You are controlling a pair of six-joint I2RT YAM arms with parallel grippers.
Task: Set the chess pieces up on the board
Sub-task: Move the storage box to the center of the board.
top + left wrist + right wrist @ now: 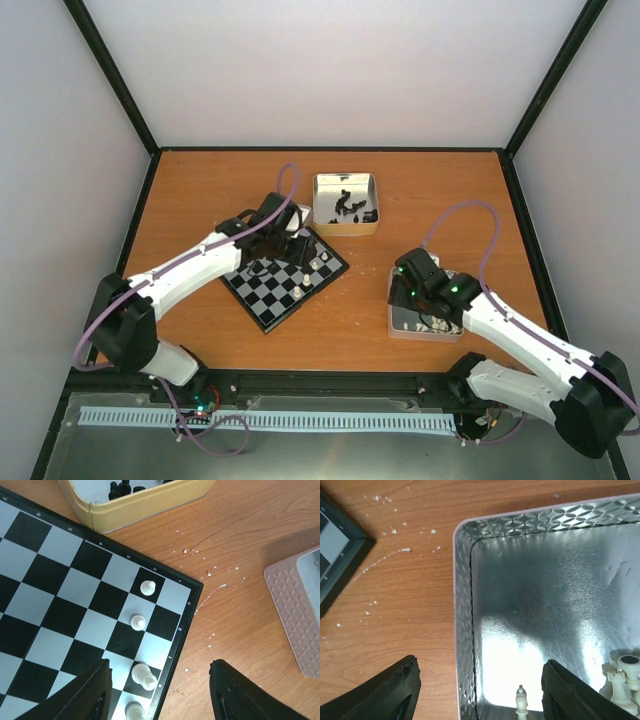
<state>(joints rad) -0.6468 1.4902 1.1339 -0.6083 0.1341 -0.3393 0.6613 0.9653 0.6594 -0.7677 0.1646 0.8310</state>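
The board [268,300] lies left of centre, turned diagonally. My left gripper [285,245] hovers over its far right side. In the left wrist view the gripper [160,690] is open, its fingers [92,695] wide apart astride the board's rim [180,645]. Several cream chess pieces [143,675] stand along that edge, none of them touched. My right gripper [422,290] is open above the silver tin [465,605]. It straddles the tin's left wall in the right wrist view [477,690]. A white bishop [521,700] and more white pieces [622,680] stand inside the tin.
A cream-sided tin [346,203] with black chessmen [122,487] sits just beyond the board's far corner. White crumbs [192,552] dot the wooden table between board and tins. Walls enclose the table on three sides.
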